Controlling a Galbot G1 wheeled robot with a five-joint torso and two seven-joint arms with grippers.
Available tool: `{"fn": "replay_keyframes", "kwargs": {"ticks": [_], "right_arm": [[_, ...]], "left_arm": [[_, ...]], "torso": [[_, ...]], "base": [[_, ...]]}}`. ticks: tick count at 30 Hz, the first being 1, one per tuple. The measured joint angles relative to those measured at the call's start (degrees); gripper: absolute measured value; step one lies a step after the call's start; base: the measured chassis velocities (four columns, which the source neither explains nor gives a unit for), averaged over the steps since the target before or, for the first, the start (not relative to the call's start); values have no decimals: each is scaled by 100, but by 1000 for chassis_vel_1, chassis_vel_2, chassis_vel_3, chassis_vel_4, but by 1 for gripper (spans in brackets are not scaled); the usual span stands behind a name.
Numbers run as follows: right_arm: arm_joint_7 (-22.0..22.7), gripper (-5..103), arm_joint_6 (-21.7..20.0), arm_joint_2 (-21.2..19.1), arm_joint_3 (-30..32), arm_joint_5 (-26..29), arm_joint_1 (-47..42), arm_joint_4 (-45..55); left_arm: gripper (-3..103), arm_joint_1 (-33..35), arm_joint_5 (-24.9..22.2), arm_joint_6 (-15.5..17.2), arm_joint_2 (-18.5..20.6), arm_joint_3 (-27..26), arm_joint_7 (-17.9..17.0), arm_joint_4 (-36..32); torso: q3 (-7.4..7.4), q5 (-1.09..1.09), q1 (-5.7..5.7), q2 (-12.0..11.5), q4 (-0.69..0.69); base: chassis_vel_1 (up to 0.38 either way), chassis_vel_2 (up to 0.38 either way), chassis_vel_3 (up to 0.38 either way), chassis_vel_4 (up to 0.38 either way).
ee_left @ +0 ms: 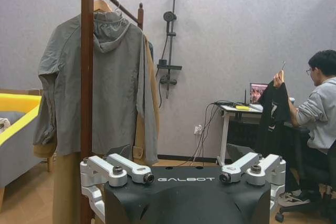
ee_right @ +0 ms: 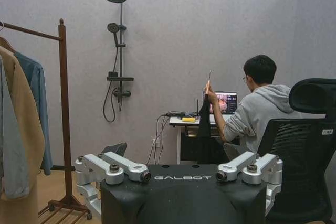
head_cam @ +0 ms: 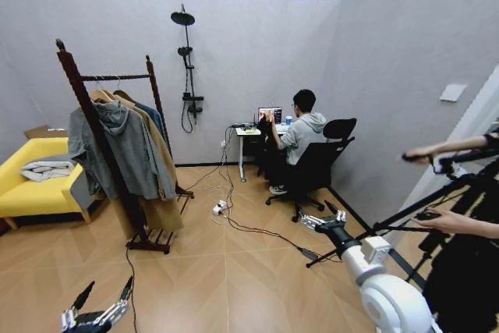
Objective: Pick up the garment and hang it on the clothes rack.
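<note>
**The garment held up at the desk, both grippers empty**

The garment (ee_left: 273, 106) hangs dark and limp from a seated person's raised hand (ee_left: 277, 78), far ahead of the left gripper (ee_left: 186, 178) and off to its right, in front of the desk (ee_left: 239, 110). From the right gripper (ee_right: 183, 176) it lies almost straight ahead, well apart. Its hanger is too small to make out, and its lower part merges with the dark desk front.

Both grippers are released, fingers spread wide with nothing between them. In the head view the left gripper (head_cam: 109, 284) sits low over bare wooden floor, and the right gripper (head_cam: 316, 220) reaches forward toward the office chair (head_cam: 316, 165).

The clothes rack (head_cam: 109, 138) stands ahead and to the left of the left gripper, close by, with one post rising just beyond the fingers (ee_left: 118, 169). A grey hoodie (head_cam: 125, 150) and a tan coat (head_cam: 160, 154) fill the near length of the bar, and the coat hides much of the base shelf. A blue garment (ee_right: 37, 103) hangs at the far end, mostly covered.

Open floor runs between the grippers and the desk, crossed by cables (head_cam: 249, 228) and a power strip (head_cam: 219, 208). A tripod leg (head_cam: 366, 235) crosses just beside the right arm. A yellow sofa (head_cam: 31, 189) sits beyond the rack, cut off at the edge.
</note>
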Motion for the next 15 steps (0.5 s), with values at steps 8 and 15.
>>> {"fn": "replay_keyframes", "kwargs": {"ticks": [8, 15], "right_arm": [[-1, 100, 0, -1, 0, 0, 2, 0], [-1, 100, 0, -2, -1, 0, 3, 0]], "left_arm": [[100, 0, 0, 0, 0, 0, 0, 0], [100, 0, 0, 0, 0, 0, 0, 0]], "torso": [[0, 0, 0, 0, 0], [0, 0, 0, 0, 0]], "base": [[0, 0, 0, 0], [0, 0, 0, 0]]}}
